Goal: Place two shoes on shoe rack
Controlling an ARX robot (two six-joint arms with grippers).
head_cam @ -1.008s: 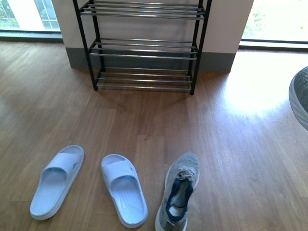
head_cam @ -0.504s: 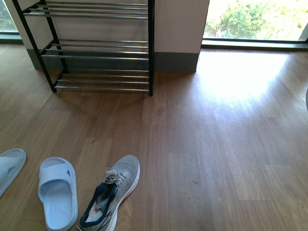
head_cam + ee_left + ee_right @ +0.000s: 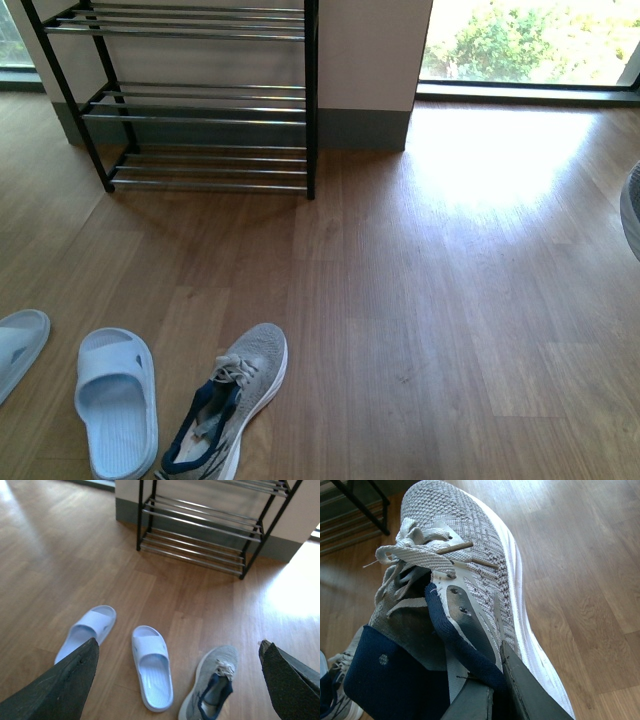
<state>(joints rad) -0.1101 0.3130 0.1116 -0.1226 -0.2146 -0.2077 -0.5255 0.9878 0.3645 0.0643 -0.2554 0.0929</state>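
Through an earlier turn of the front camera the rack [image 3: 200,119] only appears shifted from 12 o'clock to 11 o'clock of the front view, and the loose shoe [image 3: 228,405] from 6 to 7 o'clock.

Nearest, the right pincer [image 3: 492,685] is seen closed on the held shoe [image 3: 470,565]. It is gripped at the navy collar beside the tongue, and the sole is kept clear of the floor. In the front view only a sliver of this shoe is caught, at the 3 o'clock edge.

The left pincer [image 3: 177,645] is spread wide and nothing is held in it.

Next out, the loose shoe is laid with its long axis running from 7 to 1 o'clock, toe towards 1, just beside a slipper [image 3: 115,400]. It is judged nearer the left arm.

Farthest, the rack is set against the wall with its rods running 9 to 3 o'clock. All shelves in view are bare of shoes. It lies well apart from the held shoe, towards 10 o'clock of it. A long reach or a turn back leftward is therefore judged necessary before that shoe can be set down.
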